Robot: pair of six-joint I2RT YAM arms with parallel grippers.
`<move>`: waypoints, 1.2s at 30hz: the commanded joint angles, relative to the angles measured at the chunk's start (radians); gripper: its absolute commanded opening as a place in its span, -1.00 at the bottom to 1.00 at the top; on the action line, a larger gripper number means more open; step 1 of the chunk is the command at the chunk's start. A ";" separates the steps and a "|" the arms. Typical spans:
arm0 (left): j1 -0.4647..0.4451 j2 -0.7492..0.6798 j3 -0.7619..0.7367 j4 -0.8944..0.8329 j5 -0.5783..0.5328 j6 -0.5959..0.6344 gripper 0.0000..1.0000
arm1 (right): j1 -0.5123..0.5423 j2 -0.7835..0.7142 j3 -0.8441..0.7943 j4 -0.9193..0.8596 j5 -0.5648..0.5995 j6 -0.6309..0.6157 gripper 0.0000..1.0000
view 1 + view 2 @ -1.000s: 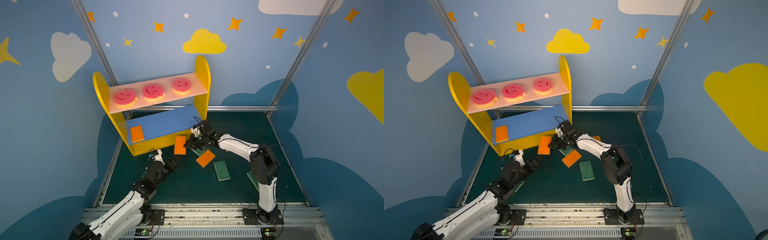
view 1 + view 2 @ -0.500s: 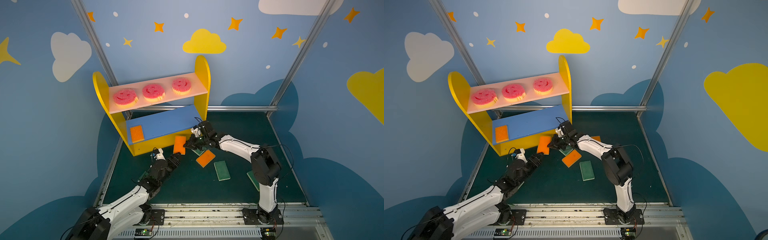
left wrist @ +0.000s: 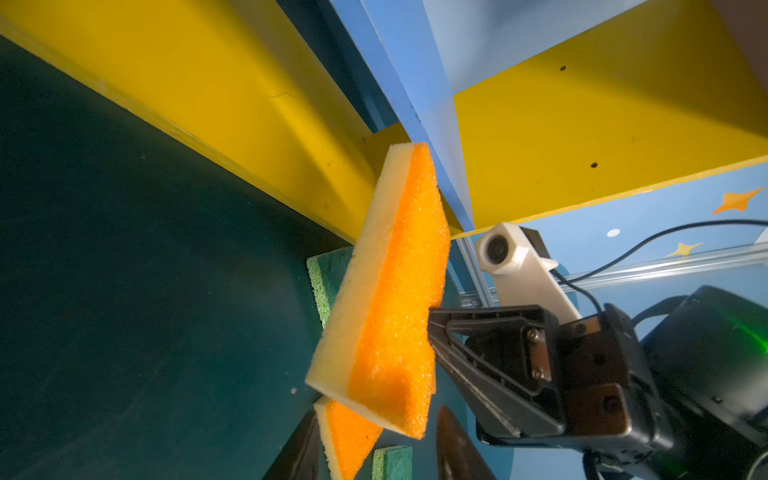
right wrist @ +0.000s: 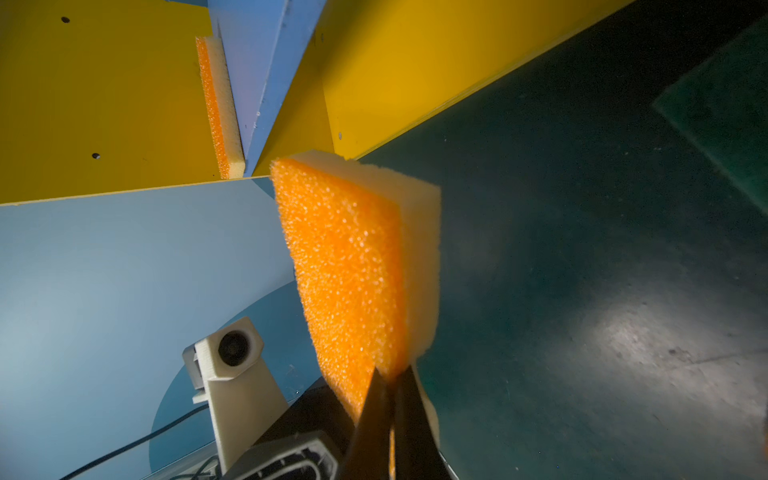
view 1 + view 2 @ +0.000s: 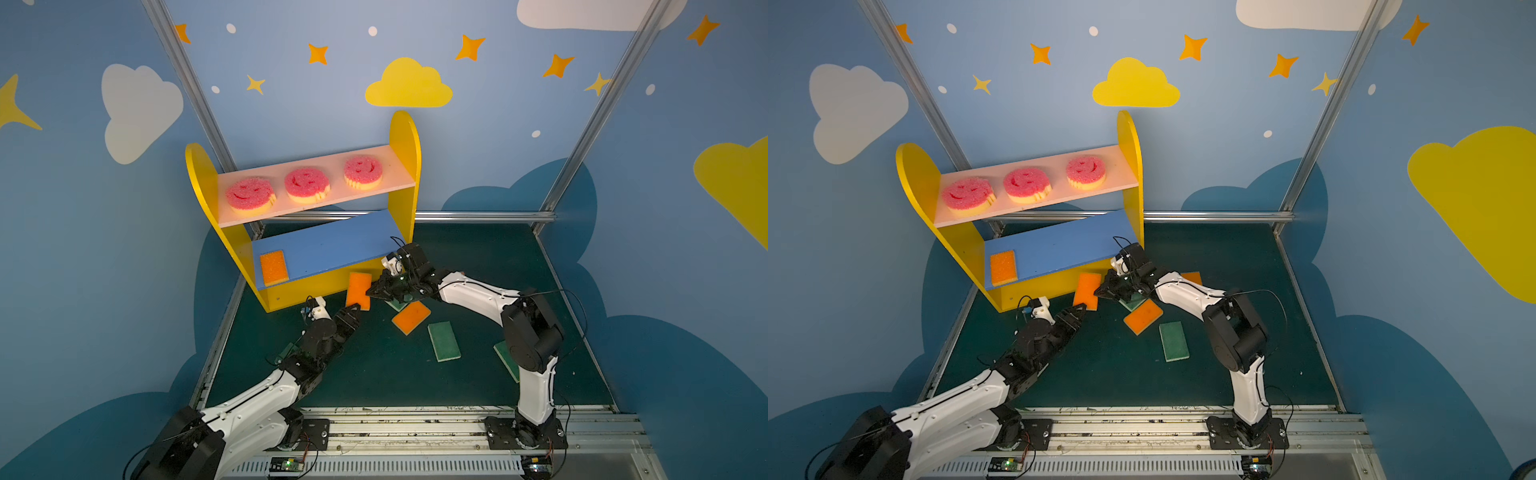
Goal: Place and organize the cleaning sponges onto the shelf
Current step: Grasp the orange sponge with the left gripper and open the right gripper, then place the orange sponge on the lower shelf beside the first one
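My right gripper (image 5: pixel 372 292) (image 4: pixel 392 382) is shut on the edge of an orange sponge (image 5: pixel 360 286) (image 4: pixel 353 266), holding it on end above the mat in front of the shelf (image 5: pixel 405 141). My left gripper (image 5: pixel 352 311) (image 3: pixel 378 457) reaches up to the sponge's lower end. Its fingers (image 3: pixel 453 449) stand apart, and the lower corner of the sponge (image 3: pixel 386 291) hangs just ahead of them, untouched. Three pink smiley sponges (image 5: pixel 306 184) sit on the pink board. Another orange sponge (image 5: pixel 274 267) lies on the blue board at its left end.
On the green mat lie an orange sponge (image 5: pixel 410 317), a green one (image 5: pixel 444 340), a green one (image 5: pixel 505 357) by the right arm's base and a green one (image 5: pixel 397 305) partly under the right wrist. Another orange sponge (image 5: pixel 1192 277) peeks out behind the right arm.
My left arm has stretched slightly forward to the lower end of the held sponge, and its jaws have narrowed. The right gripper and the sponge have hardly moved.
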 commanded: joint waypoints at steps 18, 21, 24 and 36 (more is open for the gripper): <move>-0.002 0.019 0.021 0.030 -0.048 -0.012 -0.94 | 0.021 -0.040 -0.034 0.058 -0.028 0.011 -1.00; -0.002 0.005 0.020 0.019 -0.060 -0.014 -0.94 | 0.021 -0.042 -0.035 0.056 -0.028 0.004 -1.00; 0.000 -0.013 0.018 0.014 -0.076 -0.018 -0.94 | 0.019 -0.048 -0.031 0.045 -0.025 -0.009 -0.75; 0.154 -0.053 0.032 0.041 0.025 -0.024 -0.94 | 0.003 -0.108 -0.059 0.026 0.016 -0.039 0.00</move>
